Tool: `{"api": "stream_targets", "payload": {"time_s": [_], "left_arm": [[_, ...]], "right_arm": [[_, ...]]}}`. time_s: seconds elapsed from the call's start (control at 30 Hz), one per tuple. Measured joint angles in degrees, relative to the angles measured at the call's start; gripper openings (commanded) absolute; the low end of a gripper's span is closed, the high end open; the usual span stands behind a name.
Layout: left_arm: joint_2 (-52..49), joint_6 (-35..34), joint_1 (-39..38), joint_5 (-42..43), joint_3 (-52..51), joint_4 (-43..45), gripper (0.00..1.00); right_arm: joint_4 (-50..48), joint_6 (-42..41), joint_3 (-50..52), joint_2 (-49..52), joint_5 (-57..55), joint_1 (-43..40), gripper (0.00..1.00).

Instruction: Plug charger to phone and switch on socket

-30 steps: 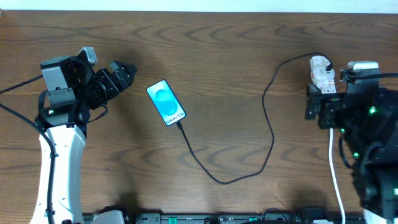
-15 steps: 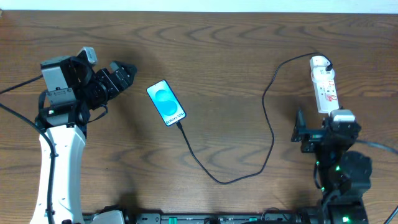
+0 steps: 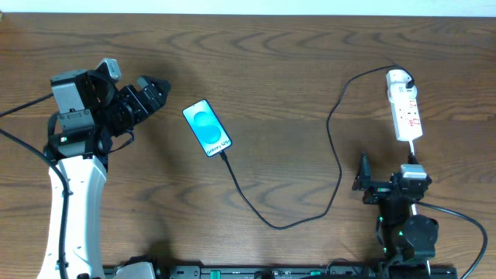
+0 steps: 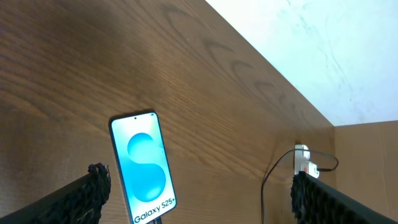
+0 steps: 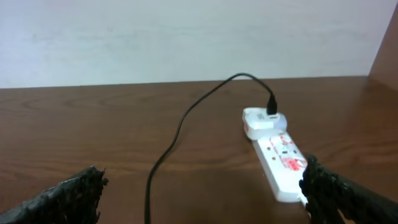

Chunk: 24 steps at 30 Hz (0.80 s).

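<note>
Gaping wide with nothing held: left gripper [image 3: 157, 90] just beside the phone [image 3: 207, 128] lying left of centre, right gripper [image 3: 384, 180] near the socket [image 3: 404, 108], drawing back from it, with the charger [image 3: 338, 167] seemingly plugged into the phone already.

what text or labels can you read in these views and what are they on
"Galaxy S25+": at the bottom of the phone screen, read in the left wrist view; too small to read in the overhead view.
Red markings on the socket: too blurred to read in any view.
No other text shows.
</note>
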<state>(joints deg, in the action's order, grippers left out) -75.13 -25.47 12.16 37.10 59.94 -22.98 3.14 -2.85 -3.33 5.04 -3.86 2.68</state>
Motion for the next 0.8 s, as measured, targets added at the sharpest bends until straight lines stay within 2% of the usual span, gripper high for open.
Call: {"api": "stream_targets", "payload": {"time_s": [0.23, 0.8], "left_arm": [[0.0, 0.0, 0.0, 0.02, 0.0, 0.0, 0.95], [0.0, 0.0, 0.0, 0.0, 0.0, 0.0, 0.95]], "right_arm": [[0.61, -1.36, 2.54, -4.0, 0.0, 0.0, 0.99], [0.7, -0.79, 2.78, -4.2, 0.0, 0.0, 0.99]]}}
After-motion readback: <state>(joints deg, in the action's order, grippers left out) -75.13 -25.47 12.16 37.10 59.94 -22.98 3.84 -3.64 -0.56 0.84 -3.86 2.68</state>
